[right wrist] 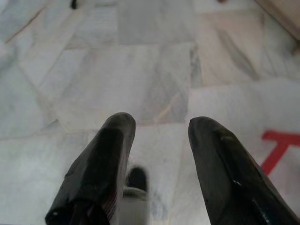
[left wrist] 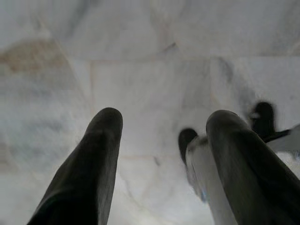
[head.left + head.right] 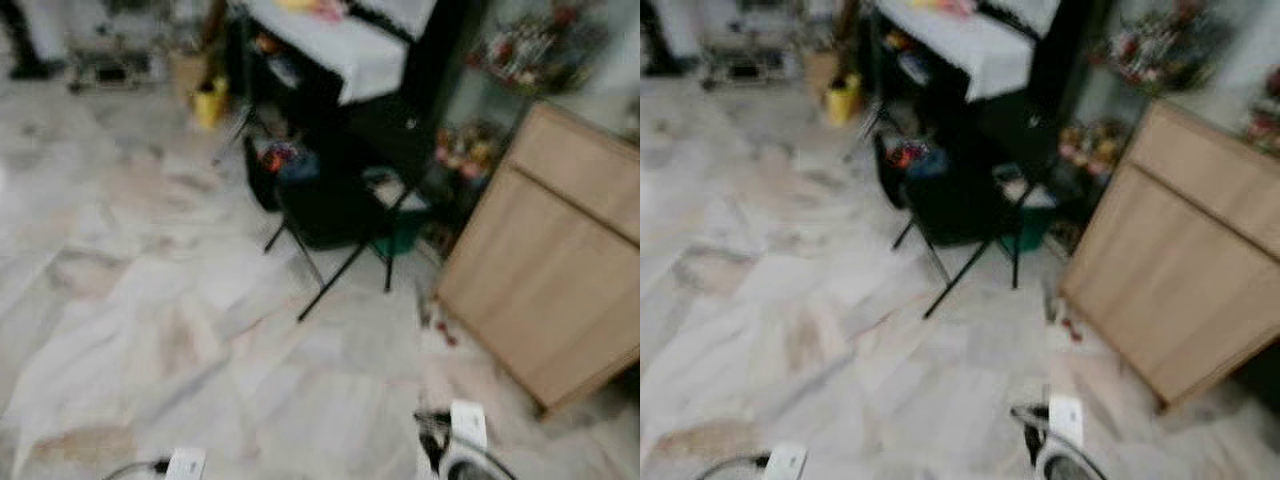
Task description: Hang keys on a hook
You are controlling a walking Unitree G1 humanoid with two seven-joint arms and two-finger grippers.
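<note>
Marble floor (image 3: 150, 300) lies open between wooden cabinet (image 3: 560, 260) and folding chair (image 3: 340, 215).

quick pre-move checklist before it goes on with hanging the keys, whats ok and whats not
1. Keys located: cannot tell, the blurred head views show none.
2. Hook located: cannot tell, none can be made out.
3. Left pincer free to grasp: ok, fingers apart over the marble floor, nothing between them.
4. Right pincer free to grasp: ok, fingers apart, nothing held.
5. Path ahead: not ok, a black folding chair with clutter under it stands ahead, and a wooden cabinet stands to the right.
6. Image steady enough to plan: not ok, both head views are blurred.
</note>
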